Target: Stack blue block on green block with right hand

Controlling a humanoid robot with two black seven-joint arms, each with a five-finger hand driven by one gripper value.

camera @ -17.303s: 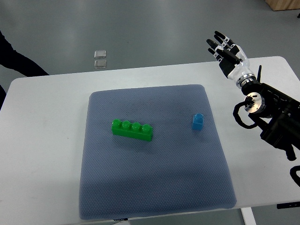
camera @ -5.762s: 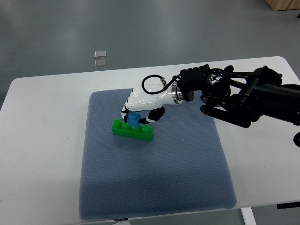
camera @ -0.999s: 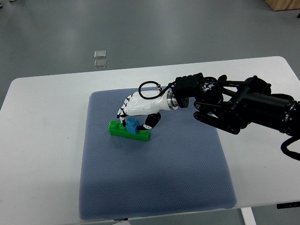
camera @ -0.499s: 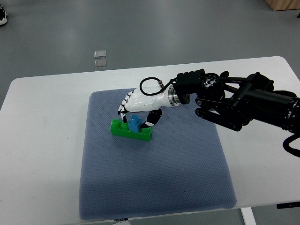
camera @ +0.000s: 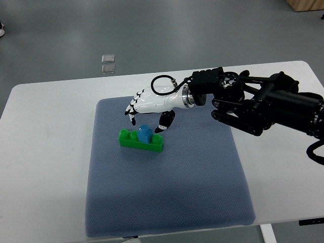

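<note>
A long green block (camera: 141,142) with studs lies on the blue-grey mat (camera: 167,202), left of its middle. A small blue block (camera: 145,133) sits on top of the green block, near its middle. My right hand (camera: 147,112), white with black finger joints, hovers just above and behind the two blocks. Its fingers (camera: 130,112) are spread and hold nothing; the thumb (camera: 163,123) hangs just right of the blue block, apart from it. The right arm (camera: 253,104) reaches in from the right edge. The left arm is out of view.
The mat lies on a white table (camera: 45,167). Two small clear squares (camera: 108,63) lie on the grey floor beyond the table's far edge.
My right hand has let go of the blue block, opened its fingers and lifted up and back. The blue block stays on the green block.
</note>
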